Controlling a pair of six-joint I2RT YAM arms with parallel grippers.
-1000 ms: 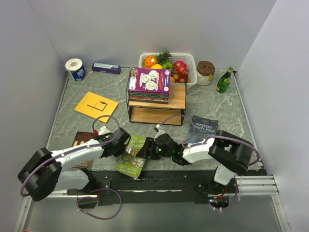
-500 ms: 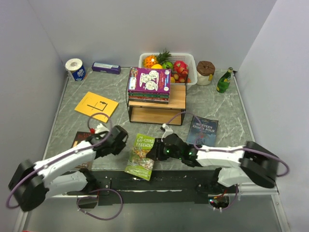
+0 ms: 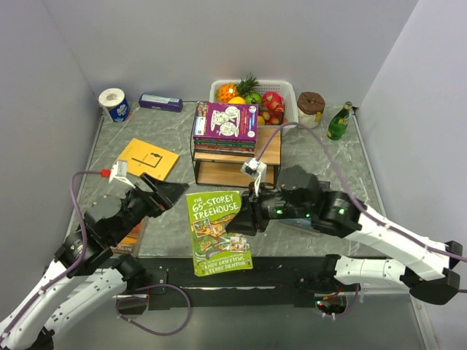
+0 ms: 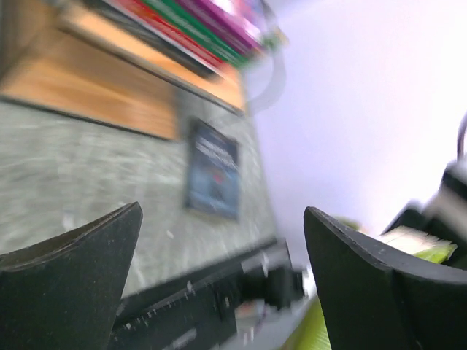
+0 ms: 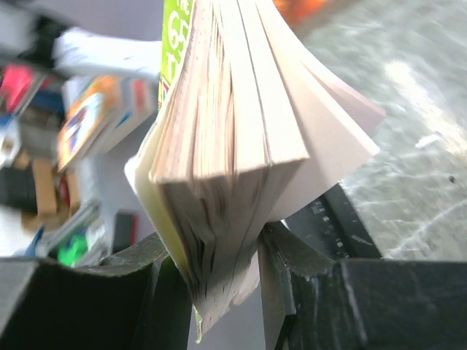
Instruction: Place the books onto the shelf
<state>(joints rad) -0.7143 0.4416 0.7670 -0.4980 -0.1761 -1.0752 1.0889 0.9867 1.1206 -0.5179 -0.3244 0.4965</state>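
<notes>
Clearly, the right gripper [image 3: 246, 219] is clamped on the right-hand edge of the green "65-Storey Treehouse" paperback [image 3: 217, 232]. It holds the book cover-up above the marble table [image 3: 321, 160] near the front edge, and the right wrist view shows the pages fanned above both fingers. The left gripper [image 3: 166, 193] is spread wide and empty, just left of that book. Behind stands the two-tier shelf [image 3: 268, 149], a stack of books [image 3: 225, 122] on its top board, purple cover uppermost. A yellow book [image 3: 146, 159] and a dark blue book [image 4: 213, 169] lie flat on the table.
</notes>
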